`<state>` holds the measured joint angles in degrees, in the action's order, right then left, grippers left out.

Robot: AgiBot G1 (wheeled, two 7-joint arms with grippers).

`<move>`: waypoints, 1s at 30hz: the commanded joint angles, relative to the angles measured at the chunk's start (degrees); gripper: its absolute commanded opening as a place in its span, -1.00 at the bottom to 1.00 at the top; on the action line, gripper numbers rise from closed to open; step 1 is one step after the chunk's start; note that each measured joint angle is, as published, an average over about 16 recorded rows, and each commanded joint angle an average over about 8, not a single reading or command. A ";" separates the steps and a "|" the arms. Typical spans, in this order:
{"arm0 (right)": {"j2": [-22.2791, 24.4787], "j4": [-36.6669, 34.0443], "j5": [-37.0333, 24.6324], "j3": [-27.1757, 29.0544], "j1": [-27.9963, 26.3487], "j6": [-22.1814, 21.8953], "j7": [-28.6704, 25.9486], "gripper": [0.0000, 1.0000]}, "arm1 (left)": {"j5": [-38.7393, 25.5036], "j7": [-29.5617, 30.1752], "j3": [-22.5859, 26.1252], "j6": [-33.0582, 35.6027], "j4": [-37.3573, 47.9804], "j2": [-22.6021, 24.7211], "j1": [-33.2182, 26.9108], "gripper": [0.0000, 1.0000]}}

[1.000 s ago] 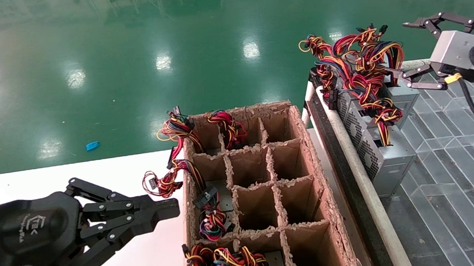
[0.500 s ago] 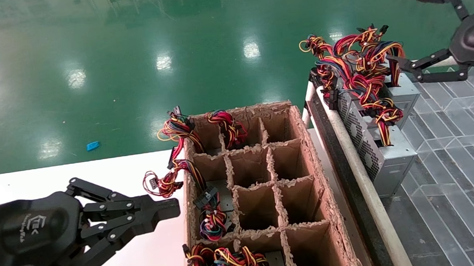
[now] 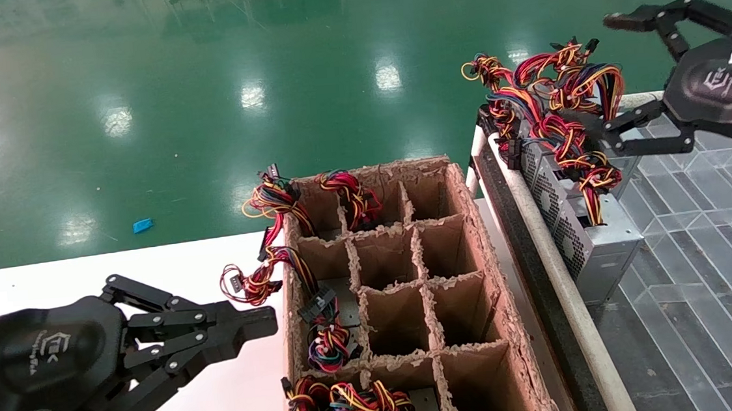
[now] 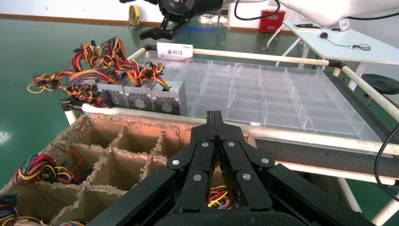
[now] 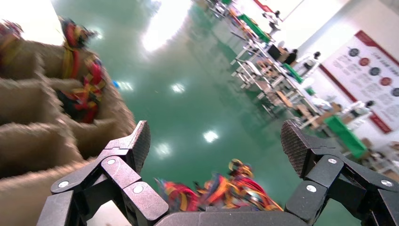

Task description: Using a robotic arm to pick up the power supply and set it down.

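Observation:
Silver-grey power supplies [image 3: 595, 249] with honeycomb grilles stand in a row on the right-hand rack, and their red, yellow and orange wires [image 3: 554, 102] are bunched on top. They also show in the left wrist view as power supplies [image 4: 141, 96]. My right gripper [image 3: 610, 72] hangs open just right of the wire bunch and a little above the boxes, holding nothing. In its own view the right gripper [image 5: 216, 141] spreads wide above blurred wires [image 5: 221, 190]. My left gripper [image 3: 269, 320] is shut and empty over the white table, left of the cardboard box.
A brown cardboard box [image 3: 469, 223] with dividers sits in the middle, with wired units in some of its cells. A clear divided tray [image 3: 702, 238] covers the rack to the right. A white rail [image 3: 554, 269] edges the rack. Green floor lies beyond.
The right gripper rose and turned its logo side toward the head camera, then came left toward the wire bunch. The left arm has not moved.

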<state>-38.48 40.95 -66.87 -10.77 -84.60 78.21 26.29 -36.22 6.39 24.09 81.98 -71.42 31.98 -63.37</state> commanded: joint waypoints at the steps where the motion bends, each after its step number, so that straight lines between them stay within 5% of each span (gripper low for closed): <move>1: 0.15 1.41 1.08 -0.23 1.00 0.32 -1.60 1.00 | 0.00 0.00 0.00 0.00 0.00 0.00 0.00 1.00; 30: 2.32 21.82 16.73 -3.51 15.40 5.01 -24.77 1.00 | 0.00 0.00 0.00 0.00 0.00 0.00 0.00 1.00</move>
<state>-36.17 62.79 -50.14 -14.28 -69.18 83.22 1.50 -36.22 6.39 24.09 81.98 -71.42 31.98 -63.37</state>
